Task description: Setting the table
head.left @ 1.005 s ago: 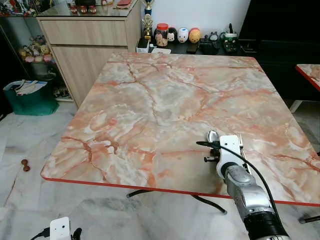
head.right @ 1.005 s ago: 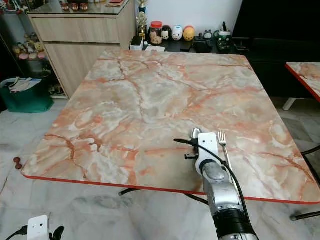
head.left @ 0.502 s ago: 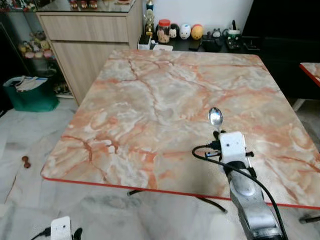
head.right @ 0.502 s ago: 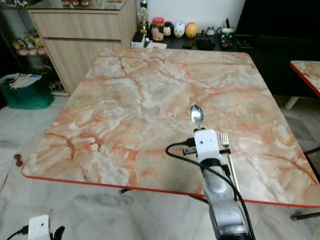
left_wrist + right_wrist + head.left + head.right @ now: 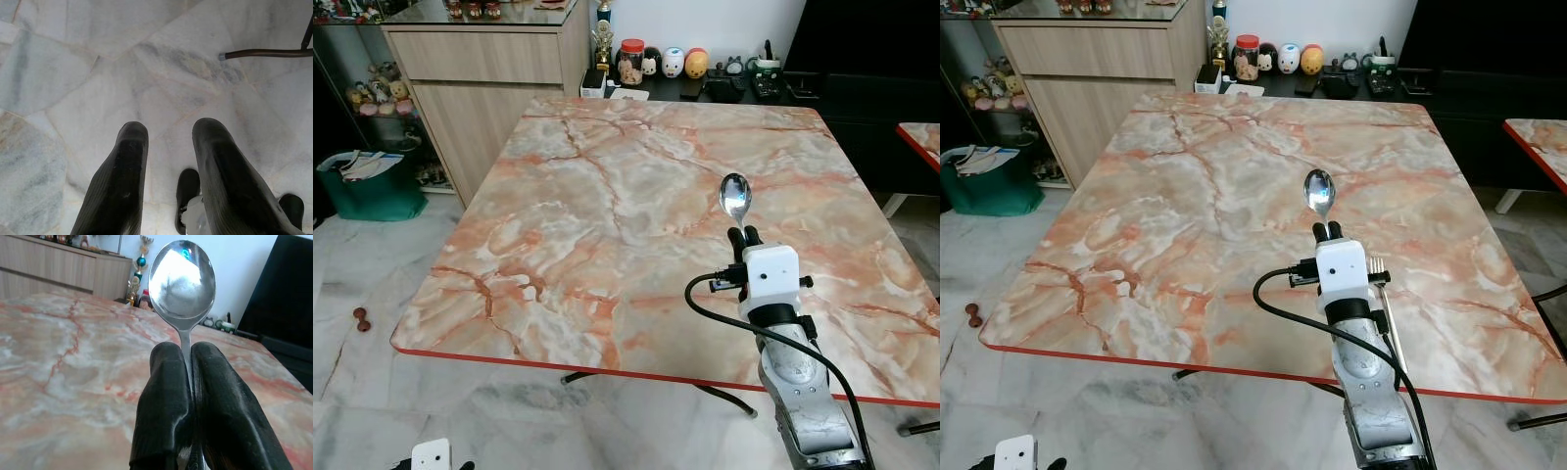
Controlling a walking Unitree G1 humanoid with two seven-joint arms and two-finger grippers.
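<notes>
Floor point(image 5: 372, 392): pale grey-white marble tiles. Wooden cabinet point(image 5: 480, 69) stood at far left, against white wall point(image 5: 705, 24). Green bag point(image 5: 374, 191) sat beside cabinet. Dark low unit point(image 5: 862, 98) occupied far right. Lighting: bright, even.

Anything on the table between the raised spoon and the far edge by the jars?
Nothing: beyond the spoon held in the right gripper, the marble table is bare in both eye views.

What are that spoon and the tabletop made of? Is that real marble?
The spoon looks like polished steel: its bowl mirrors the room. It is clamped in the right gripper. The table has a glossy pink marble pattern, but the thin red edge suggests a printed laminate rather than stone; I can't be sure.
</notes>
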